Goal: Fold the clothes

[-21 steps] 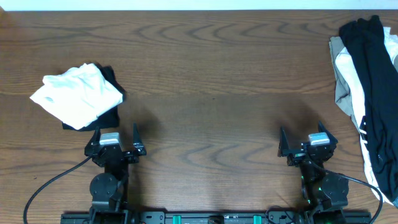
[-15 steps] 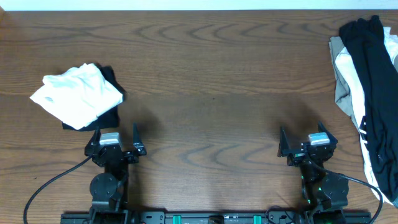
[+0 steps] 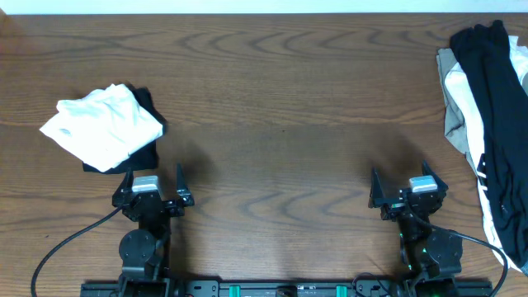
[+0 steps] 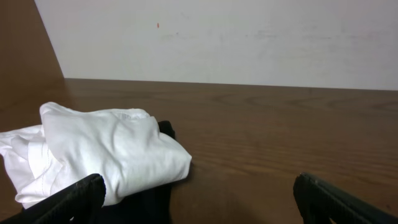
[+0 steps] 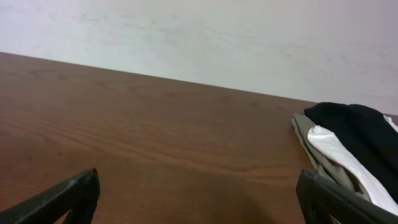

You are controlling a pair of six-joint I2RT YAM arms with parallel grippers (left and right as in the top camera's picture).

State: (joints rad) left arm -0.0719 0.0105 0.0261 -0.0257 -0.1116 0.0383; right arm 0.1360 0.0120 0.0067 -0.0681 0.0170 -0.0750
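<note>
While both arms sit at the near edge, overhead shows the table [image 3: 280, 74] with clothes in two spots. Left pincer [image 3: 154, 174] at 7 o'clock, jaws spread wide, nothing between them. Right pincer [image 3: 399, 172] at 5 o'clock, same: released, empty. Crumpled white top [image 3: 103, 125] at 9 o'clock, lying on a black garment [image 3: 142, 155] that sticks out at its 3 and 6 o'clock sides; just beyond the left pincer, not touching it. Unfolded pile at 3 o'clock, running off the right frame edge: black pants [image 3: 495, 91] draped over a second white top [image 3: 497, 219], beige piece [image 3: 452, 124] under them on the 9 o'clock side. Pile is near the right pincer but apart from it.

Left wrist: both finger ends in the bottom corners, wide apart, clothes and bare wood visible between them. White top at 8 o'clock, black fabric peeking out at its right edge. White wall [image 4: 249, 37] behind the table.

Right wrist: fingers likewise spread, empty. Pile at 4 o'clock, black on top, white strip below it, beige at the left edge.
</note>
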